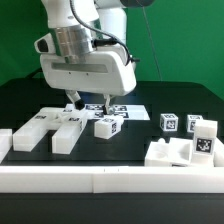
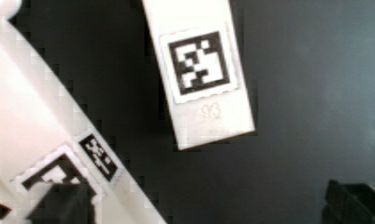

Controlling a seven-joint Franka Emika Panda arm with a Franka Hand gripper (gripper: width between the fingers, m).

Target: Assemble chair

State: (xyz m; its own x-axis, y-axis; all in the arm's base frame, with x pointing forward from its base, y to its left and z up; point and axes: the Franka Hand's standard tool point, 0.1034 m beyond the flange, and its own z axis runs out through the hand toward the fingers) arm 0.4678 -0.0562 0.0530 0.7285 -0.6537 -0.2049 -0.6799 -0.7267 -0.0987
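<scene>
The chair lies in loose white tagged pieces on the black table. In the exterior view, flat notched pieces (image 1: 40,126) (image 1: 68,131) lie at the left, with a small block (image 1: 107,125) beside them. Two tagged cubes (image 1: 169,122) (image 1: 203,136) and a notched block (image 1: 169,152) are at the right. My gripper (image 1: 88,103) hangs low just behind the flat pieces, open and holding nothing. In the wrist view the gripper (image 2: 205,206) is open over black table and white tagged pieces. One finger (image 2: 59,206) overlaps a white tagged piece (image 2: 42,110). The other finger (image 2: 360,200) is over the table.
The marker board (image 1: 128,108) (image 2: 210,80) lies flat behind the gripper. A long low white border rail (image 1: 110,181) runs along the table's front edge. The arm's bulky white body (image 1: 85,65) hangs above the pieces on the exterior view's left.
</scene>
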